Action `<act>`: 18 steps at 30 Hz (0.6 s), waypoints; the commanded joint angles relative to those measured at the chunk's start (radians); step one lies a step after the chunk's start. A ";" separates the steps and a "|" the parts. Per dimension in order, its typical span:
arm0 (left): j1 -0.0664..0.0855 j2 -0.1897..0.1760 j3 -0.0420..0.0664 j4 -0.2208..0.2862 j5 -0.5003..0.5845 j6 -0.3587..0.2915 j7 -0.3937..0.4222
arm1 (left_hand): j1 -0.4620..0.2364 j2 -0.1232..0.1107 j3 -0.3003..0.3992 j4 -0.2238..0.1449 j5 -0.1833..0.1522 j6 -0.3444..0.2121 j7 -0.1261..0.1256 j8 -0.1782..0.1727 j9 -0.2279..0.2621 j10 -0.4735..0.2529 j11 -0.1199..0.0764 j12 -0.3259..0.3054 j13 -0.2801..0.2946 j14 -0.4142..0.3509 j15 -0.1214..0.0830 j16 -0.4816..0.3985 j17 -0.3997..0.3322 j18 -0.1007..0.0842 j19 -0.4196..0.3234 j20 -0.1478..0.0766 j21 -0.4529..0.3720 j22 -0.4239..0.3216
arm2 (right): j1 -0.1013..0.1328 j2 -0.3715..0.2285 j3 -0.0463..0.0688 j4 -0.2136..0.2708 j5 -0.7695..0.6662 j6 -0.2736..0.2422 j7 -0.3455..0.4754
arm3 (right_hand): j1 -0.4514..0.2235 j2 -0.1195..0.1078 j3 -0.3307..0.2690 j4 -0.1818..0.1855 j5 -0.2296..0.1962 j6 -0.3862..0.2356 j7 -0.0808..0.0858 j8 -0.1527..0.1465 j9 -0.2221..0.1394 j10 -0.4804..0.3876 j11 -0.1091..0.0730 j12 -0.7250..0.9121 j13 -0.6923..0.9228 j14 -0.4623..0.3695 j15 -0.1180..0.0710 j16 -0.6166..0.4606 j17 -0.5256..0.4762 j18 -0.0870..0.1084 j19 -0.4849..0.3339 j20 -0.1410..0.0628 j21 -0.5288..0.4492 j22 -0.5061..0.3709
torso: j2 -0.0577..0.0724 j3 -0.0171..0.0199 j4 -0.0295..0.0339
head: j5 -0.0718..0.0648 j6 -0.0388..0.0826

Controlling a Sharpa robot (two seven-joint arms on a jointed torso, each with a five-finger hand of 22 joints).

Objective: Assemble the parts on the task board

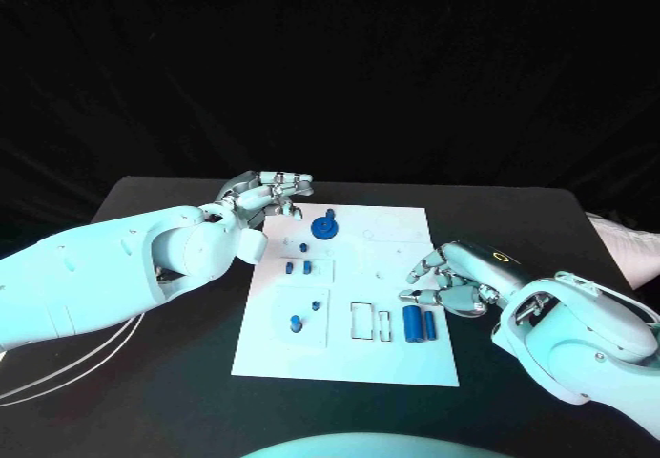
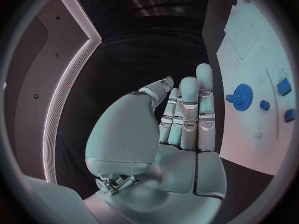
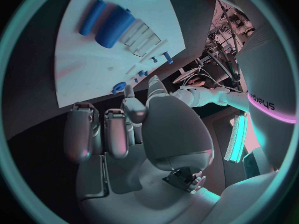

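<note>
**Both robot hands empty beside the board**

Nearest me, my right robot hand (image 1: 447, 283) hovers at the board's (image 1: 399, 363) right edge, fingers curled, holding nothing. My left robot hand (image 1: 261, 198) hovers open beside its far-left corner, near the gear (image 1: 324, 228).

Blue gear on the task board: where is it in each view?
Head view: blue gear at the task board's far end, just right of the left hand.
Left wrist view: gear beside the fingertips.
Right wrist view: cannot tell.
Shared landmark: the white task board.
</note>
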 commanded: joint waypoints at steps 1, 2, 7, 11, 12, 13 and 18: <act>0.000 0.000 0.000 0.004 -0.014 0.022 0.006 | -0.002 0.012 -0.006 0.001 -0.002 -0.009 0.001 0.003 0.000 -0.009 0.001 0.007 0.001 -0.007 0.003 0.005 0.000 0.009 -0.001 0.009 -0.006 -0.002 | -0.017 -0.018 -0.001 0.020 0.006 0.055 -0.156 | -0.010 0.024 -0.018 0.002 -0.037 -0.014 0.004 0.000 0.009 0.001 0.001 0.057 0.078 0.072 0.008 0.006 0.077 -0.011 -0.003 -0.001 0.004 0.003 | -0.003 0.0023 -0.0121 | -0.004 0.003; 0.000 -0.001 0.000 0.004 -0.015 0.022 0.006 | -0.002 0.012 -0.006 0.001 -0.002 -0.009 0.001 0.003 0.000 -0.009 0.001 0.007 0.001 -0.007 0.003 0.005 0.000 0.009 -0.001 0.009 -0.006 -0.002 | -0.023 -0.022 -0.001 0.024 -0.002 0.068 -0.173 | -0.016 0.030 -0.024 0.002 -0.045 -0.019 0.006 -0.002 0.011 -0.003 0.002 0.058 0.083 0.071 0.009 0.005 0.077 -0.010 -0.004 0.000 0.004 0.002 | -0.003 0.0023 -0.0136 | -0.005 0.003; 0.000 -0.002 0.000 0.004 -0.016 0.026 0.007 | -0.002 0.012 -0.006 0.002 -0.002 -0.009 0.001 0.003 0.000 -0.009 0.001 0.007 0.001 -0.007 0.003 0.006 0.000 0.009 -0.001 0.009 -0.006 -0.002 | -0.048 -0.025 -0.002 0.033 -0.040 0.107 -0.217 | -0.024 0.035 -0.043 0.003 -0.049 -0.029 0.009 -0.004 0.018 -0.011 0.005 0.059 0.095 0.071 0.012 0.007 0.079 -0.009 -0.007 0.003 0.002 -0.002 | -0.003 0.0028 -0.0169 | -0.009 0.001; 0.000 -0.002 0.000 0.005 -0.018 0.029 0.008 | -0.002 0.012 -0.006 0.001 -0.002 -0.009 0.001 0.003 0.000 -0.010 0.001 0.007 0.002 -0.007 0.003 0.005 -0.001 0.009 -0.001 0.009 -0.006 -0.002 | -0.059 -0.016 -0.002 0.031 -0.054 0.124 -0.230 | -0.030 0.040 -0.054 0.004 -0.033 -0.031 0.009 -0.003 0.024 -0.025 0.006 0.035 0.076 0.071 0.013 0.006 0.077 -0.008 -0.010 0.004 0.000 -0.007 | -0.004 0.0022 -0.0161 | -0.010 0.000; 0.000 -0.002 0.000 0.005 -0.018 0.030 0.008 | -0.002 0.012 -0.006 0.001 -0.002 -0.009 0.001 0.003 0.000 -0.010 0.001 0.007 0.002 -0.007 0.003 0.005 -0.001 0.009 -0.001 0.009 -0.006 -0.002 | -0.061 -0.013 -0.002 0.029 -0.056 0.129 -0.232 | -0.031 0.041 -0.055 0.004 -0.030 -0.030 0.009 -0.002 0.025 -0.026 0.006 0.035 0.077 0.071 0.013 0.006 0.078 -0.008 -0.010 0.004 -0.001 -0.007 | -0.004 0.0015 -0.0152 | -0.011 -0.001; 0.000 -0.002 0.000 0.005 -0.018 0.031 0.007 | -0.002 0.012 -0.006 0.001 -0.002 -0.009 0.001 0.003 0.000 -0.010 0.001 0.007 0.002 -0.007 0.003 0.005 -0.001 0.009 -0.001 0.009 -0.006 -0.002 | -0.063 -0.009 -0.002 0.027 -0.058 0.137 -0.233 | -0.031 0.042 -0.056 0.004 -0.028 -0.030 0.009 -0.001 0.026 -0.026 0.006 0.035 0.079 0.071 0.013 0.006 0.078 -0.008 -0.011 0.004 -0.001 -0.007 | -0.004 0.0013 -0.0142 | -0.013 -0.001; 0.000 -0.003 0.000 0.004 -0.026 0.034 0.006 | 0.000 0.013 -0.006 -0.001 0.002 -0.011 0.001 0.004 0.000 -0.013 0.001 0.010 0.002 -0.009 0.003 0.006 -0.002 0.009 -0.001 0.009 -0.006 -0.002 | -0.078 0.007 -0.002 0.016 -0.063 0.164 -0.235 | -0.036 0.053 -0.063 0.004 -0.014 -0.022 0.006 0.006 0.035 -0.022 0.004 0.041 0.094 0.072 0.012 0.010 0.084 -0.008 -0.010 0.004 0.002 -0.003 | -0.003 0.0013 -0.0144 | -0.015 -0.001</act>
